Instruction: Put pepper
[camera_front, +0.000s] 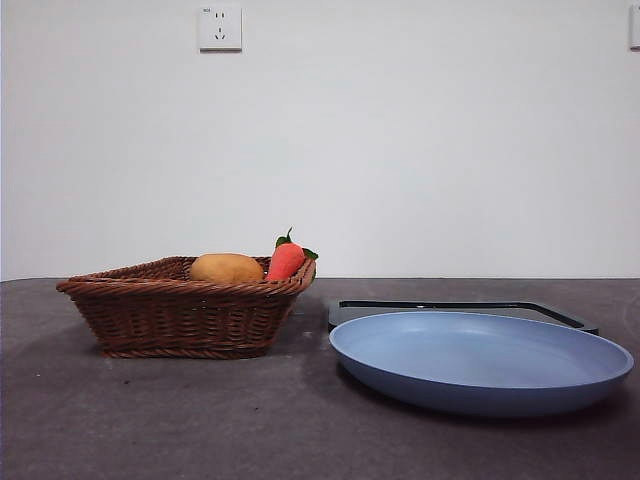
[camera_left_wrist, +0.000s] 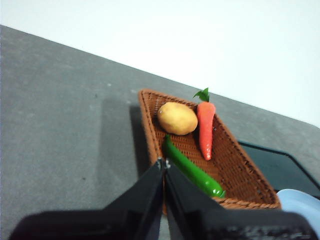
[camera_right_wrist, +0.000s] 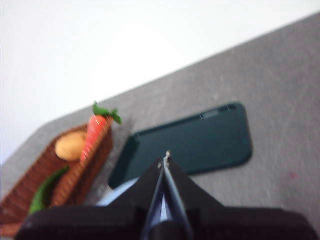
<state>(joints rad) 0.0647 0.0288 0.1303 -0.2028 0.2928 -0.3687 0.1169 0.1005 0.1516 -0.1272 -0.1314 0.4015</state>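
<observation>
Front view shows a wicker basket (camera_front: 185, 305) on the grey worktop (camera_front: 150, 420), with a blue plate (camera_front: 480, 362) beside it and a dark tray (camera_front: 460, 308) just behind the plate. Neither arm appears in this view. A potato (camera_front: 227, 268) and a carrot (camera_front: 286, 260) rise above the basket rim; the pepper is hidden from here. From the left wrist, the pepper (camera_left_wrist: 192, 169) lies flat in the basket, next to the potato (camera_left_wrist: 177, 118) and carrot (camera_left_wrist: 206, 129). Left end effector (camera_left_wrist: 163, 165) has its jaws pressed together, holding nothing, raised short of the basket. Right end effector (camera_right_wrist: 166, 159) is likewise closed and empty, raised short of the plate and tray. Assessment: the task has not begun; approach, grasp, lift and placement all remain, the plate being the likely destination.
</observation>
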